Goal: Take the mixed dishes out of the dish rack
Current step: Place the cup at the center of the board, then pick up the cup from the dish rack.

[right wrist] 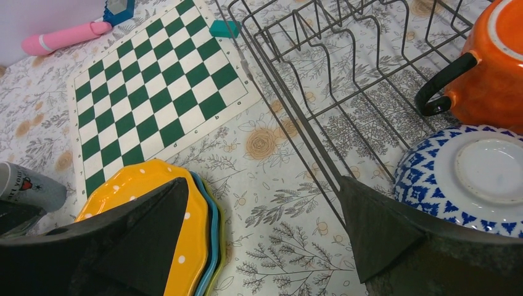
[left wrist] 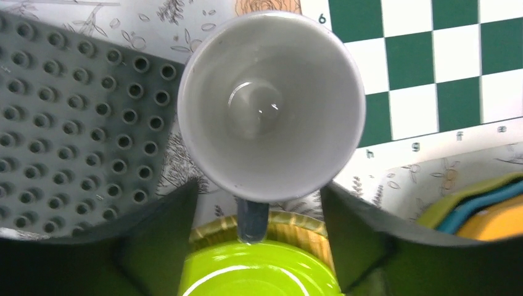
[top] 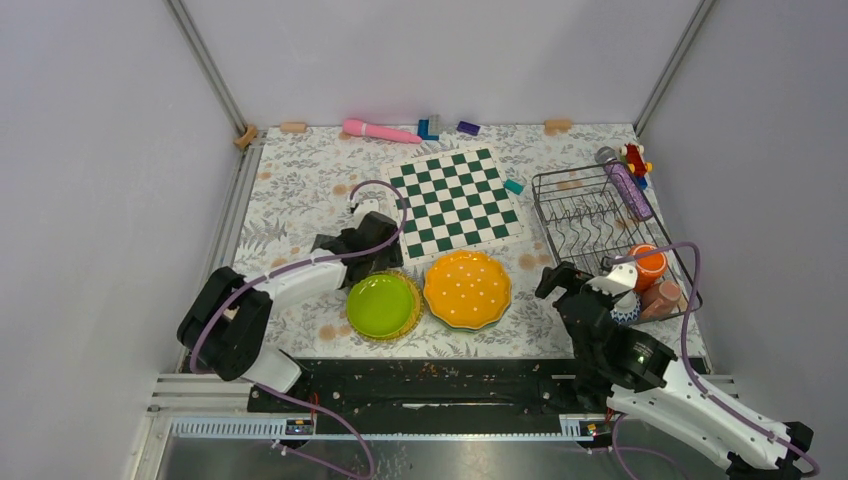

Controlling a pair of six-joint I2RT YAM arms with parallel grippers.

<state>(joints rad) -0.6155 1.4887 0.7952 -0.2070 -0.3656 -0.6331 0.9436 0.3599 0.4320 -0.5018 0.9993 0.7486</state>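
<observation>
The dish rack (top: 590, 215) stands at the right; its near end holds an orange cup (top: 648, 265), a pink cup (top: 666, 296) and a blue patterned bowl (top: 626, 310). The rack (right wrist: 345, 80), orange cup (right wrist: 493, 68) and bowl (right wrist: 469, 172) also show in the right wrist view. A white cup (left wrist: 271, 105) stands upright just beyond my open left gripper (left wrist: 259, 184), its dark handle towards me. A lime-green plate (top: 380, 305) and an orange dotted plate (top: 467, 288), stacked on teal and yellow-green plates, lie on the table. My right gripper (right wrist: 262, 180) is open and empty between that stack (right wrist: 160, 203) and the rack.
A green-and-white chessboard (top: 455, 200) lies mid-table. A grey studded baseplate (left wrist: 68, 123) lies left of the white cup. A purple tube (top: 628, 188) and a red toy (top: 634, 157) sit at the rack's far corner. A pink wand (top: 378, 130) and small blocks lie along the back edge.
</observation>
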